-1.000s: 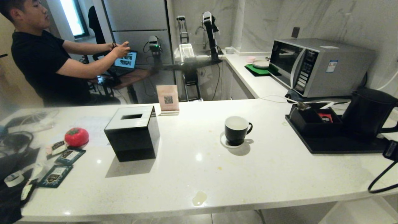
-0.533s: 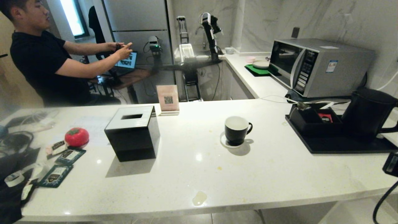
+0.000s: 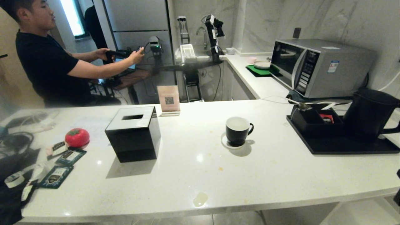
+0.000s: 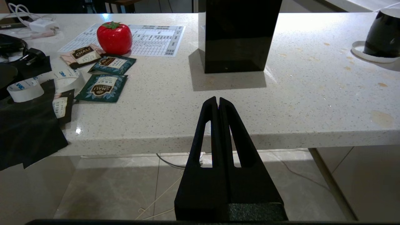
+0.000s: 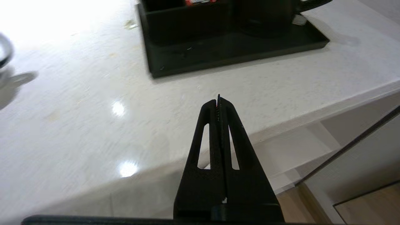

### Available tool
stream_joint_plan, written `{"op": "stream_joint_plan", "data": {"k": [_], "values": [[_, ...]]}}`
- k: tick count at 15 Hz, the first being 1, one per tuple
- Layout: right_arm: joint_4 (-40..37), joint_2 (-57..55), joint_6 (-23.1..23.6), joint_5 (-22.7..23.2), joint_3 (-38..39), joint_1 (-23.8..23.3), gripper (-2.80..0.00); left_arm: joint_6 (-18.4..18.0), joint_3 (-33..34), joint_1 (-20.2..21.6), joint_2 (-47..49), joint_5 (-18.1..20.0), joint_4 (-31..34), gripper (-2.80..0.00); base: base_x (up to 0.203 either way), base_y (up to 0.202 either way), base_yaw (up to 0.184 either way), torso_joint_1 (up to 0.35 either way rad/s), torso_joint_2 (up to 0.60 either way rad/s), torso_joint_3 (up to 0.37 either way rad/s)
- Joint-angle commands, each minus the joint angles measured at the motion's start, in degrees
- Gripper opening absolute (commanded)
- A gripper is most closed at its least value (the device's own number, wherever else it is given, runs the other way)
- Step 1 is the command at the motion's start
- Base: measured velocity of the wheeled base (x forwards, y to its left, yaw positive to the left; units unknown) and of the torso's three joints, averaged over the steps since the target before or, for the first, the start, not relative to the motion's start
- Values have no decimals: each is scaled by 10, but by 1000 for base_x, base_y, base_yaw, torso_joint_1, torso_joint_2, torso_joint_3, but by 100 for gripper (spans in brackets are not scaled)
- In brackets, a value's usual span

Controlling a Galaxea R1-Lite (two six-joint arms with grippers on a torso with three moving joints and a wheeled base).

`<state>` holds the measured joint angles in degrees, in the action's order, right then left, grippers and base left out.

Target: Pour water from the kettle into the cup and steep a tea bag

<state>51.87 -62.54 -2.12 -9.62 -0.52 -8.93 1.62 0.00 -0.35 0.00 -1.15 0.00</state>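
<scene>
The tall black kettle [image 3: 368, 112] stands on a black tray [image 3: 343, 147] at the counter's right end. The black cup [image 3: 237, 131], white inside, sits on a white coaster [image 3: 224, 142] mid-counter. Several tea bag sachets [image 4: 101, 88] lie at the counter's left end. My left gripper [image 4: 218, 101] is shut and empty, level with the front edge, well short of the cup [image 4: 384, 34]. My right gripper [image 5: 218, 100] is shut and empty over the front right edge, pointing toward the tray [image 5: 237, 51] and the kettle [image 5: 265, 15].
A black tissue box [image 3: 132, 132] stands left of the cup, with a red tomato-shaped object [image 3: 77, 137] further left. A microwave [image 3: 315, 65] sits behind the tray. A person [image 3: 47, 68] sits beyond the counter at the far left. A small sign [image 3: 168, 100] stands at the back edge.
My right arm has moved sideways and out of the head view at the right edge. The person has reached further right and now holds a dark device. The left arm has not moved.
</scene>
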Motion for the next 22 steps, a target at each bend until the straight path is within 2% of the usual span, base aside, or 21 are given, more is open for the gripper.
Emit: {"op": "stream_joint_plan", "data": {"k": [1,6,9,11,12,15,22], "values": [[-106,162,0,0,3,23,-280,0,0,0,1,-1,0,-280,0,0,0,0,0,0],[-352,412,-1,2,-5,68,-280,0,0,0,1,-1,0,-280,0,0,0,0,0,0],[-463,544,13,7,-11,87,-280,0,0,0,1,0,0,-280,0,0,0,0,0,0],[-523,617,39,45,-16,90,-280,0,0,0,1,0,0,-280,0,0,0,0,0,0],[-540,625,55,67,-12,91,-280,0,0,0,1,-1,0,-280,0,0,0,0,0,0],[-558,624,57,87,-8,91,-280,0,0,0,1,-1,0,-280,0,0,0,0,0,0],[-543,624,32,87,-3,91,-280,0,0,0,1,0,0,-280,0,0,0,0,0,0]]}}
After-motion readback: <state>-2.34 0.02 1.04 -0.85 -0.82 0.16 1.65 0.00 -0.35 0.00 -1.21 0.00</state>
